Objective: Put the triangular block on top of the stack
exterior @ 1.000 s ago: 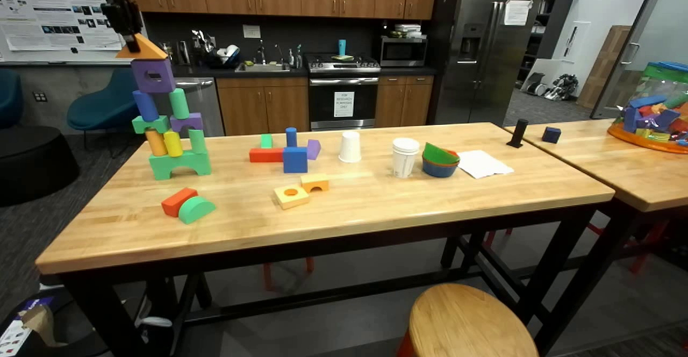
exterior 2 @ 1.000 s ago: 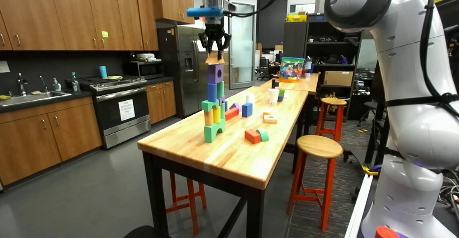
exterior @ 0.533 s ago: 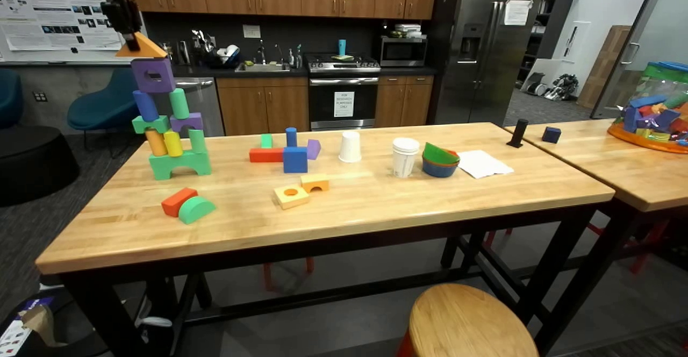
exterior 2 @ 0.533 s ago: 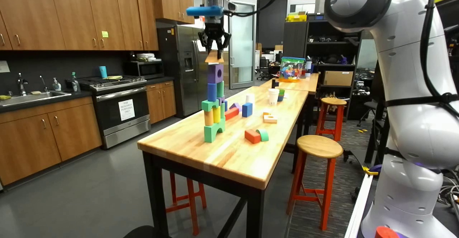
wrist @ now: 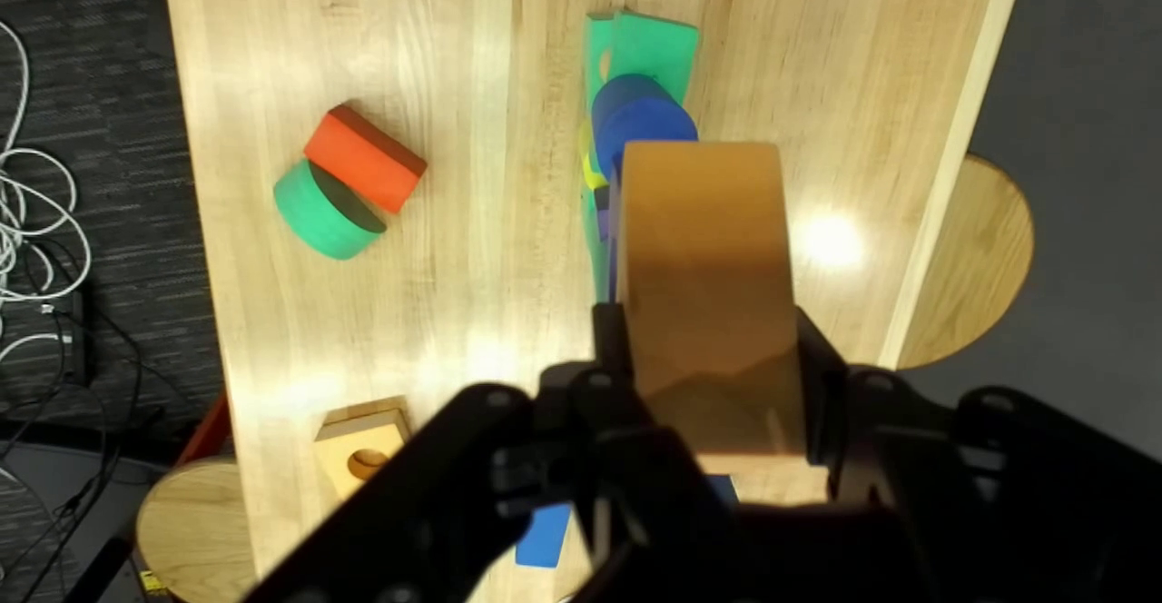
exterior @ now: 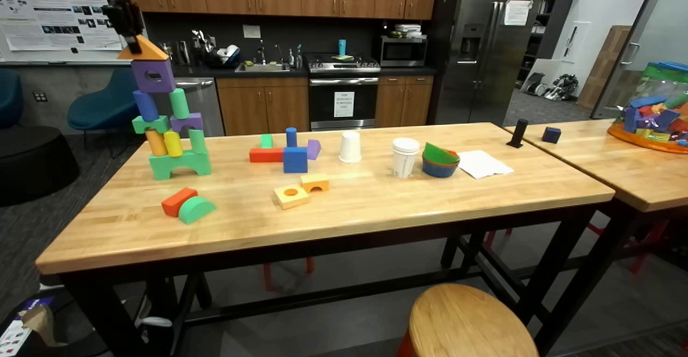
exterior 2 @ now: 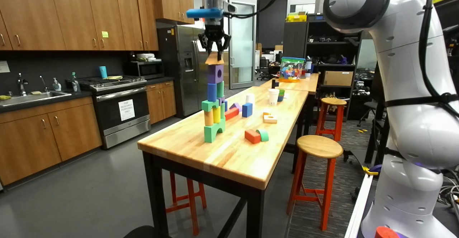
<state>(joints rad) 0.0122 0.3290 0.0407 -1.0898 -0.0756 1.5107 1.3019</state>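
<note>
The triangular block [exterior: 149, 52] is an orange wedge, point up, at the top of the stack [exterior: 180, 104] in both exterior views. Its flat base sits at the purple cube's top with no clear gap; I cannot tell whether its weight rests there. In an exterior view my gripper [exterior 2: 215, 53] points straight down, its fingers on either side of the triangular block [exterior 2: 211, 58] above the stack [exterior 2: 212, 93]. In the wrist view the gripper [wrist: 713, 340] is shut on the triangular block [wrist: 704, 240], which hides most of the stack [wrist: 645, 122].
A red block [exterior: 179, 202] and a green half-round block [exterior: 196, 209] lie in front of the stack. Blue, red and yellow blocks, white cups [exterior: 405, 157] and bowls [exterior: 439, 168] stand along the table [exterior: 376, 201]. A stool [exterior 2: 320, 146] stands beside it.
The gripper and the triangular block have moved down slightly. The thin gap between the block's base and the purple cube has closed. The stack has not moved.
</note>
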